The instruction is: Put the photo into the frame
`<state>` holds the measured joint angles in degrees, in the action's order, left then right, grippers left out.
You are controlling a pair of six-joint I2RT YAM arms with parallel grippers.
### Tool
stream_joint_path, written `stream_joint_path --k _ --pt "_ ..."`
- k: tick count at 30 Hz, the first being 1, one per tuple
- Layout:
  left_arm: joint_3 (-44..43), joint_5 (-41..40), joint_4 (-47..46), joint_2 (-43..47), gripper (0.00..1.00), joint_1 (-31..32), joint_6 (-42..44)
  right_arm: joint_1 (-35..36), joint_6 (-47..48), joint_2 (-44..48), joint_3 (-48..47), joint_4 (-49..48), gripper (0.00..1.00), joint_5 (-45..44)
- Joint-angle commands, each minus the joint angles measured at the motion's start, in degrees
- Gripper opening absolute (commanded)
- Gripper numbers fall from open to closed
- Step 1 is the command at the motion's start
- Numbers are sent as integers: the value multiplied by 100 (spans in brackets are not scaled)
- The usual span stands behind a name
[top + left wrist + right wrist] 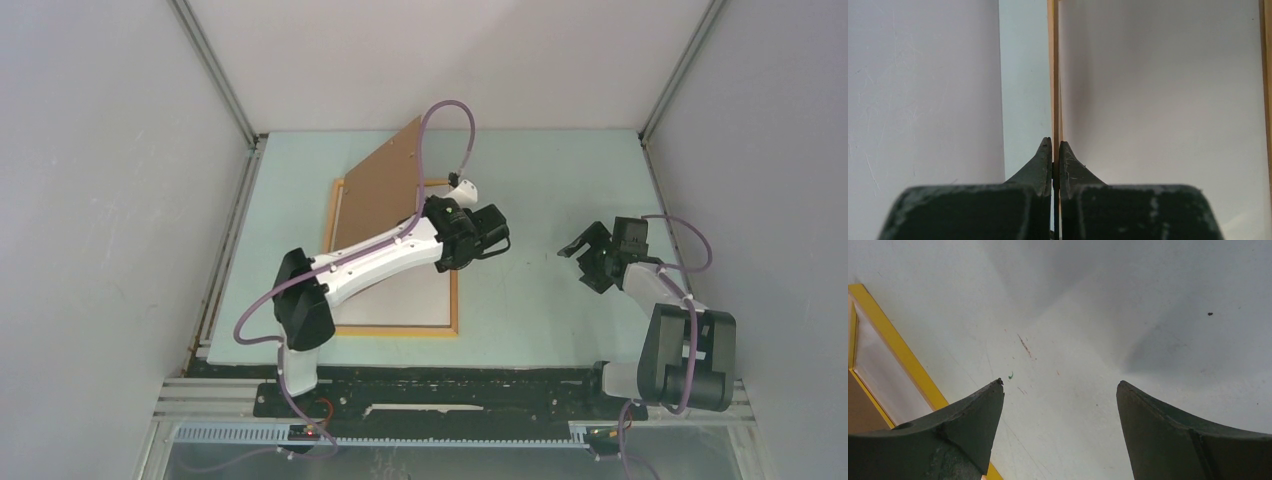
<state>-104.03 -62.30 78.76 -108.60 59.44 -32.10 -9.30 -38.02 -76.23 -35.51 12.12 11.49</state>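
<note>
Left wrist view: left gripper (1055,147) pinched tight on the thin edge of the brown backing sheet (1053,75). I judge the sheet is propped like a lid so the opening is reachable.

Top view, lower centre: the frame (400,331) lies flat on the table (540,310). A white sheet fills it, which I take for the photo (400,308), face down.

Centre right: right gripper (588,265) spread wide, holding nothing, apart from the frame.

Upper centre: backing sheet slopes up over the frame's far end.

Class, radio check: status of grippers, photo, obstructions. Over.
Left gripper: jaws shut on board edge. Right gripper: jaws open over table. Photo white-side up in frame, board tilted above.
</note>
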Motion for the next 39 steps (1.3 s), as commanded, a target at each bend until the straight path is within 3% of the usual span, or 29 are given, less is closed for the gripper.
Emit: stream_joint_path --k 1,24,30,32,34,36,39 --pt "171 -233 120 -43 0 99 -325 42 3 -33 -9 -148 90 7" --pt "759 613 211 -251 2 709 -1104 104 22 -100 -17 -200 90 26" --pt "717 1059 64 -125 21 709 -1059 300 276 -231 -80 -427 90 568" --pt "717 1334 -138 -62 55 717 -858 416 336 -305 -88 -609 90 940" --pt "817 1749 -496 175 79 718 -637 488 343 -447 -89 -871 89 1442" --pt "1011 2503 -1048 527 92 712 -325 629 365 -619 -124 -1107 88 1844" --pt "1386 3700 -2071 1315 98 602 64 825 412 -988 -392 -1137 88 2181"
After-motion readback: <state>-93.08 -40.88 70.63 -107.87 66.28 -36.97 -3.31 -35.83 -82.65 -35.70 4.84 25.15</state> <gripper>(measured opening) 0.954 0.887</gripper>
